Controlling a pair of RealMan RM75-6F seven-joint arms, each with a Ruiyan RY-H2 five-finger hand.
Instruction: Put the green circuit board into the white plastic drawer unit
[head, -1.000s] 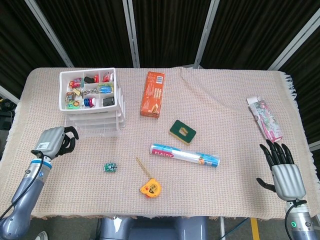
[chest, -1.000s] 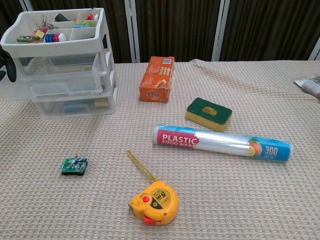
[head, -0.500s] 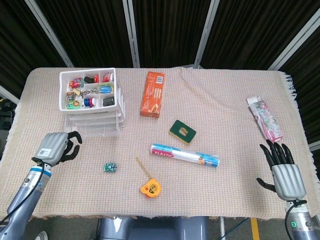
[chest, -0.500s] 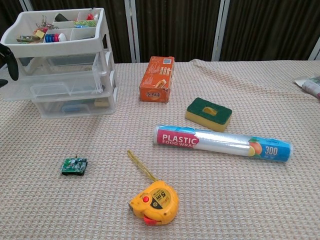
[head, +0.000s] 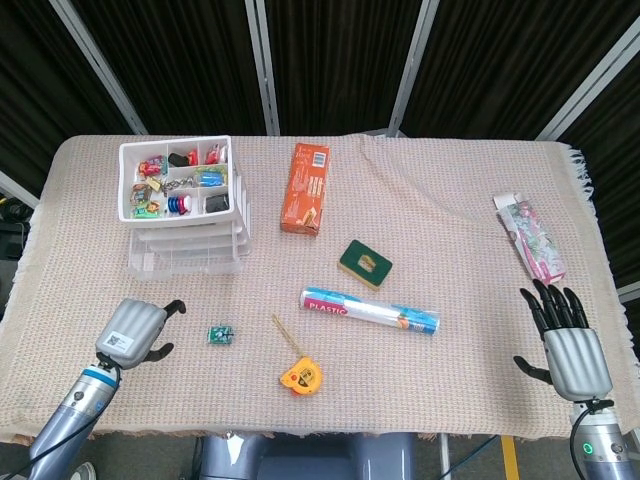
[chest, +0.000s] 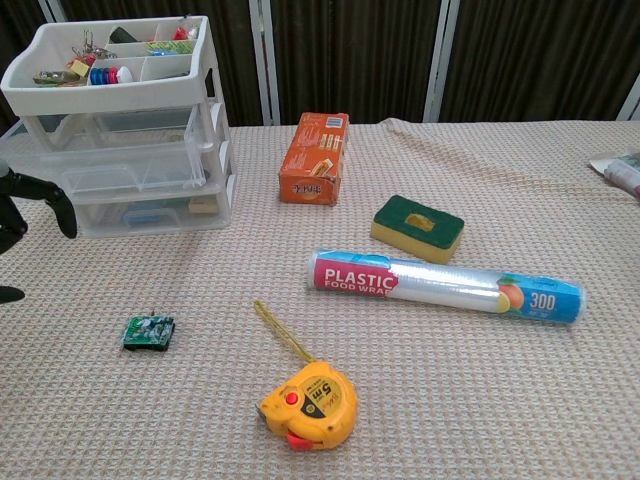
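The fingers (head: 168, 308) of the left hand (head: 132, 330) are spread and grasp nothing; the hand hangs over the near left part of the bench (head: 450, 200), just left of the green circuit board (head: 220, 334) and apart from it. In the chest view only dark fingertips of this hand show at the left edge. The right hand (head: 570, 345) sits at the near right corner, fingers straight and spread, released, holding nothing.

The green circuit board lies flat on the woven cloth, near of the white plastic drawer unit (head: 186, 225) and well apart from it. The unit stands at the far left; its top tray holds small coloured bits, and its upper clear drawer juts toward the near-left side.

Right of the board lies a yellow tape measure (head: 300, 377) with its thin wrist cord stretched out. Farther right is a roll of plastic wrap (head: 369, 312), with a green sponge (head: 364, 263) beyond it and an orange box (head: 306, 188) toward the far side. A pink printed packet (head: 530, 238) lies at the right edge.
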